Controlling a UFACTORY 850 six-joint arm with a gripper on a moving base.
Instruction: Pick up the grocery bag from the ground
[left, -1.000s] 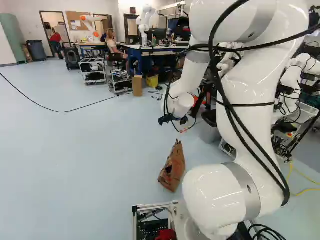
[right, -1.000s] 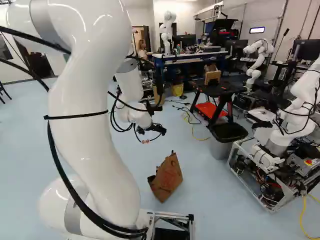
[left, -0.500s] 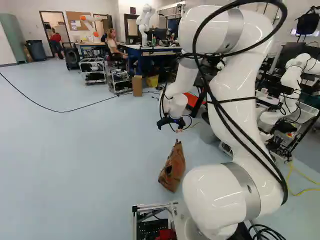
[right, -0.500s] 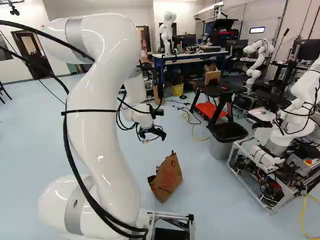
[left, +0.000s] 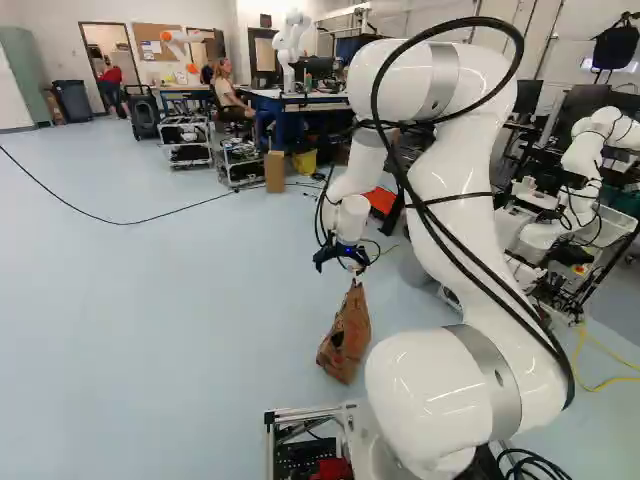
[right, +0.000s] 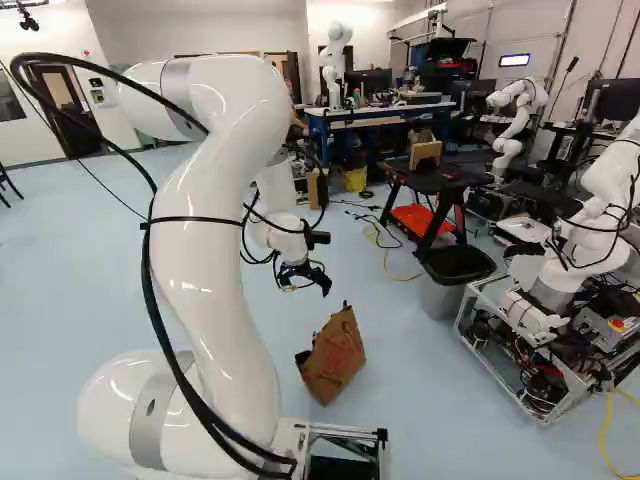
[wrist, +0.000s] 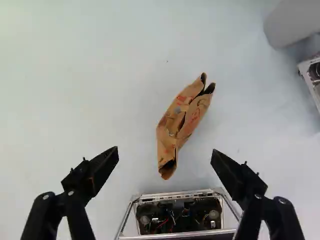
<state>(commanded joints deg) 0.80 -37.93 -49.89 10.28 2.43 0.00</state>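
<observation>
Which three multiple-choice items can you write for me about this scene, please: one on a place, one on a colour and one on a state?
1. Where is the grocery bag?
A) on a bench
B) on the floor
C) inside a bin

2. What colour is the bag?
A) blue
B) green
C) brown

3. How is the gripper?
A) open, not holding the bag
B) shut on the bag
C) shut, holding nothing

Key:
1 B: both base views show it resting there.
2 C: its paper looks brown in every view.
3 A: the wrist view shows the fingers wide apart, touching nothing.
</observation>
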